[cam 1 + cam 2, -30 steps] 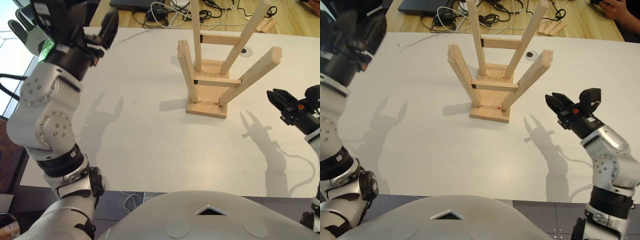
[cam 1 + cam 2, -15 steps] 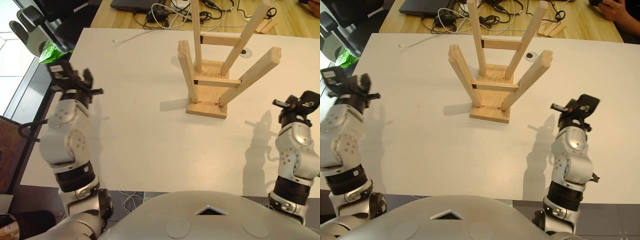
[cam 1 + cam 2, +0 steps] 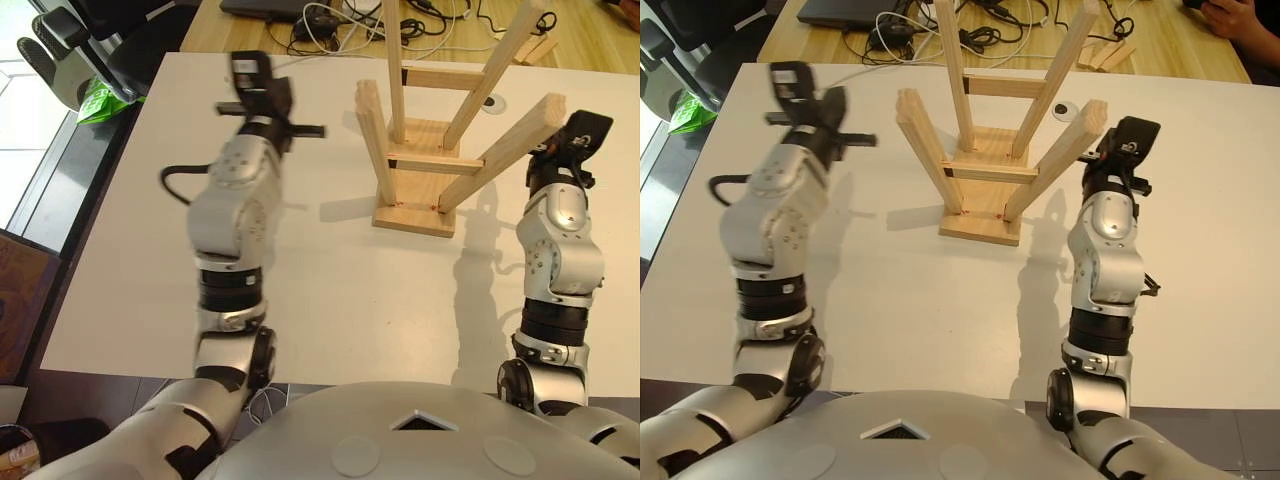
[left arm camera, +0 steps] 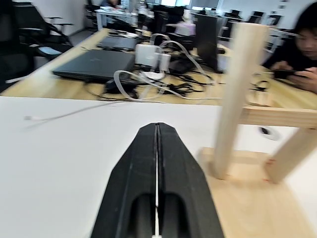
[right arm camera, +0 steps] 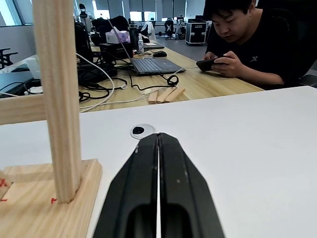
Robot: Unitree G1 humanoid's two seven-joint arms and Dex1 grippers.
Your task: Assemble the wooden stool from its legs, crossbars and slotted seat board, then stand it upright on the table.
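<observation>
Head view: the stool (image 3: 420,140) stands inverted, seat board (image 3: 412,218) flat on the table (image 3: 330,290), well clear of the edges. I judge it light, stiff wood, best taken by a leg (image 3: 372,135). Left wrist view: my left gripper (image 4: 157,128) is pinched closed and empty, beside it. Right wrist view: my right gripper (image 5: 158,136) is likewise closed, with bare tabletop ahead.

Open-plan office. White table (image 3: 120,250) butts against a wooden desk (image 4: 59,85) carrying a dark laptop (image 4: 94,63) and tangled cables (image 4: 171,84). Swivel chairs (image 3: 55,45) alongside. More desks and dark computer gear (image 4: 208,34) recede behind.
</observation>
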